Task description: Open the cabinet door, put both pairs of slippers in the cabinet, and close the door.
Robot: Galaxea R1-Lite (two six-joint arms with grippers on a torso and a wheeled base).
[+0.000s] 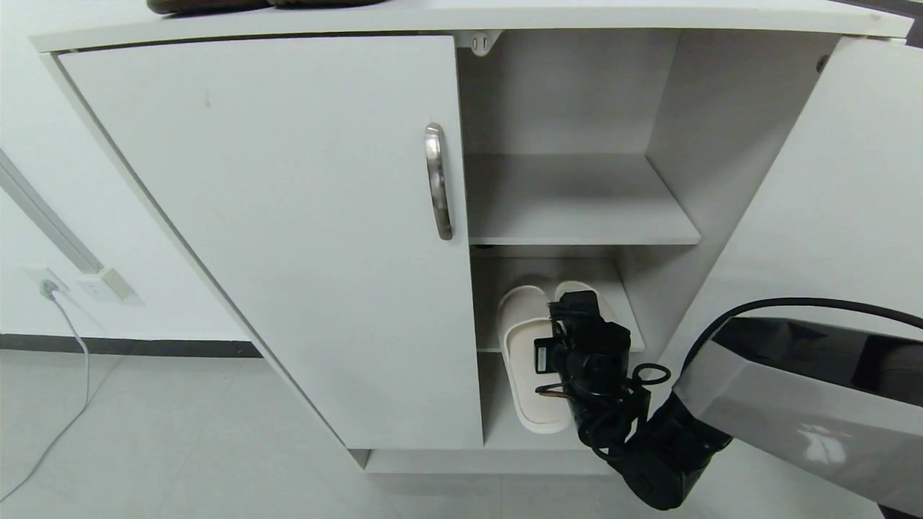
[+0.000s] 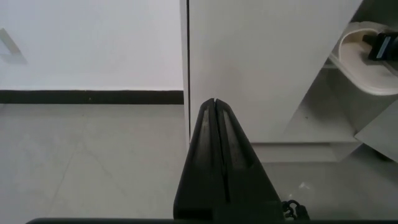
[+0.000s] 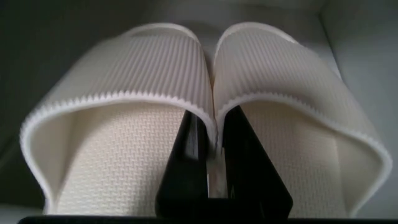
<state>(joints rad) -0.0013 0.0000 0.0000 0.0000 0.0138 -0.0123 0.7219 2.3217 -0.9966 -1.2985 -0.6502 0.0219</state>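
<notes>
Slippers, a white pair, are the thing in hand here.

Head view: white slippers [image 1: 525, 360] lie side by side in the open right half of a white cabinet [image 1: 649, 18]. Their toes point inward over the lower shelf [image 1: 629, 328] and their heels reach out past its front edge. My right gripper [image 1: 577, 317] is on them from the front, and its black body hides most of the right-hand slipper. The upper shelf [image 1: 577, 209] is bare. The right door [image 1: 844, 180] stands swung open. The left door [image 1: 274, 216] is closed, with a metal handle [image 1: 438, 180] along its inner edge. Dark objects [image 1: 216, 4] lie on the cabinet top; I cannot tell what they are. A wall socket with a cable [image 1: 47, 288] sits low on the wall to the left.

Left wrist view: my left gripper [image 2: 214, 109] has its two fingers pressed flat together with nothing between them. It hangs above the grey floor [image 2: 93, 155], pointing at the closed door. The heel of one slipper shows in the cabinet opening beyond.

Right wrist view: one finger [image 3: 186, 162] of my right gripper sits inside each slipper. The two ribbed straps [image 3: 124, 93] meet in the middle, and their inner edges are pinched between the fingers.
</notes>
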